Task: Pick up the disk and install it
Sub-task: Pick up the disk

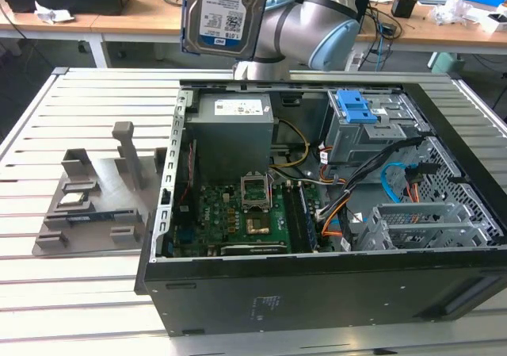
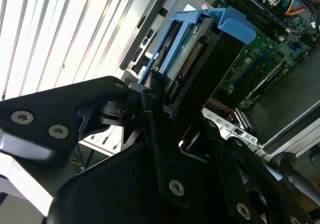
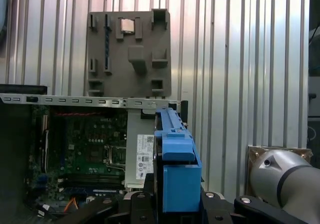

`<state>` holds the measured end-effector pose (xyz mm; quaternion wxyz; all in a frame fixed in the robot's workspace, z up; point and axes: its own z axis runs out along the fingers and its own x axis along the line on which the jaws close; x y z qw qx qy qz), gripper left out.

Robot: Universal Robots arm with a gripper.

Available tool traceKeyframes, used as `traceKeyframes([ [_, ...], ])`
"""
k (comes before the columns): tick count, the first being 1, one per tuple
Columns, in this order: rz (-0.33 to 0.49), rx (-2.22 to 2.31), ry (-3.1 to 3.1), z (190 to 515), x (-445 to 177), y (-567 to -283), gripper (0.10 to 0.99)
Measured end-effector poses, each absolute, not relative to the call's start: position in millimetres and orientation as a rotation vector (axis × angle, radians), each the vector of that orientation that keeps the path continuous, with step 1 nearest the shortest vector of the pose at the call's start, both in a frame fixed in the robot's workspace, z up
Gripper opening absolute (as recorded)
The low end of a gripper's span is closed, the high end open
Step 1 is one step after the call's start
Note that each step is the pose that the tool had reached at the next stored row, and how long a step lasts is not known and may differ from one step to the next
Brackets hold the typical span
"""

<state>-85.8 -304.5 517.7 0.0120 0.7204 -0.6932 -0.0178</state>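
Disk (image 1: 224, 15) edge-down, clamped tight by tool (image 2: 170, 102), well clear above open case (image 1: 317, 281) rim

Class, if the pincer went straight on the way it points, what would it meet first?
Probably the grey metal power-supply box in the open computer case, led by its blue-framed silver disk; depth unclear.

The disk (image 1: 224, 15) pairs bare metal with smooth blue plastic.
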Motion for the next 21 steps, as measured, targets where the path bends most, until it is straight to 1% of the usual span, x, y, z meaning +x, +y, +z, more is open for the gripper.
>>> traceKeyframes([
  [8,-0.056,2.246,-2.161,518,-59,-305,0.361],
  [21,-0.056,2.246,-2.161,518,1,-304,0.361],
])
